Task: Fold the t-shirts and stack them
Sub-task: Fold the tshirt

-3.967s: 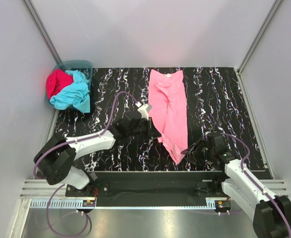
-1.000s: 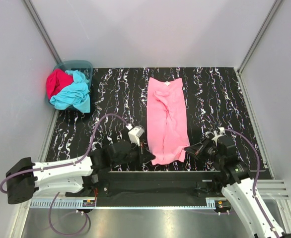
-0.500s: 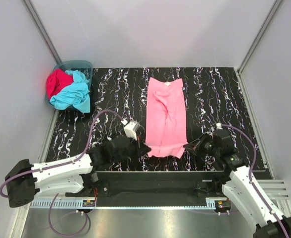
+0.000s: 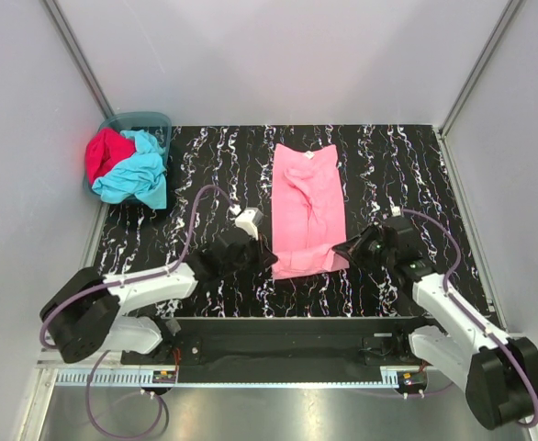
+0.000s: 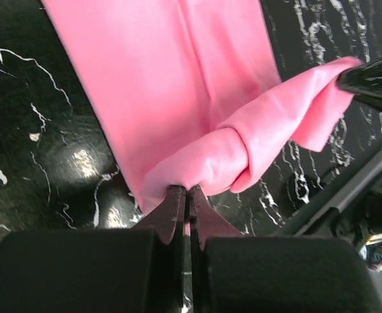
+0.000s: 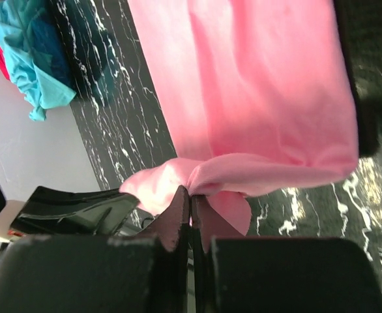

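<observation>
A light pink t-shirt (image 4: 308,207) lies as a long strip down the middle of the black marbled table, its near end lifted and curled back over itself. My left gripper (image 4: 271,260) is shut on the near left corner of that pink hem (image 5: 197,166). My right gripper (image 4: 346,252) is shut on the near right corner (image 6: 197,176). Both corners hang pinched between the closed fingertips. A turquoise t-shirt (image 4: 139,173) and a crimson red t-shirt (image 4: 104,152) sit bunched in the teal basket (image 4: 159,120) at the far left corner.
White enclosure walls bound the table on the left, back and right. A black rail (image 4: 287,329) runs along the near edge between the two arm bases. A purple cable (image 4: 196,209) loops above the left arm.
Both grippers have carried the pink shirt's near hem away from the table's front edge toward the far side, folding the bottom back over the body. The strip looks shorter now.
</observation>
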Available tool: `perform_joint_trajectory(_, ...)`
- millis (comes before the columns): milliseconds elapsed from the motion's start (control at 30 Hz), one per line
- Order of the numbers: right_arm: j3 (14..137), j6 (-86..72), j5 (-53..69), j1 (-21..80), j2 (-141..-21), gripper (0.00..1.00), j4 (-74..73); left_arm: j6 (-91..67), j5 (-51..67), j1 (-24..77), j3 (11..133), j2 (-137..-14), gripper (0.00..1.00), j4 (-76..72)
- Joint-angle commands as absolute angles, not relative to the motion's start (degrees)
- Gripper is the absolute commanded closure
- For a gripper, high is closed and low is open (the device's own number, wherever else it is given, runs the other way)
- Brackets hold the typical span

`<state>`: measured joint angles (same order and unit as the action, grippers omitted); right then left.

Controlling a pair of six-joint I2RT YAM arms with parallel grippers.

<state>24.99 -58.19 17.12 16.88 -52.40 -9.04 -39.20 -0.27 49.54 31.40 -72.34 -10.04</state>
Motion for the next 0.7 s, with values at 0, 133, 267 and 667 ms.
perform_joint_trajectory(0, 28.12, -57.22, 14.50, 16.88, -56.14, 1.00, -0.89, -37.00, 2.72, 47.64, 34.80, -76.02, 1.00, -17.40)
perform_joint_trajectory(133, 29.00, -57.04, 14.94, 16.00, -62.39, 1.00, 3.95, -35.60, 3.78, 45.01, 36.65, -80.67, 1.00, -19.59)
perform_joint_trajectory(267, 28.65, -57.57, 16.61, 13.55, -66.70, 1.00, 8.34, -34.46, 5.36, 42.45, 38.93, -85.33, 1.00, -20.39)
perform_joint_trajectory(667, 29.71, -56.16, 20.30, 6.77, -70.66, 1.00, 10.36, -32.70, 7.12, 41.57, 45.97, -90.70, 1.00, -19.60)
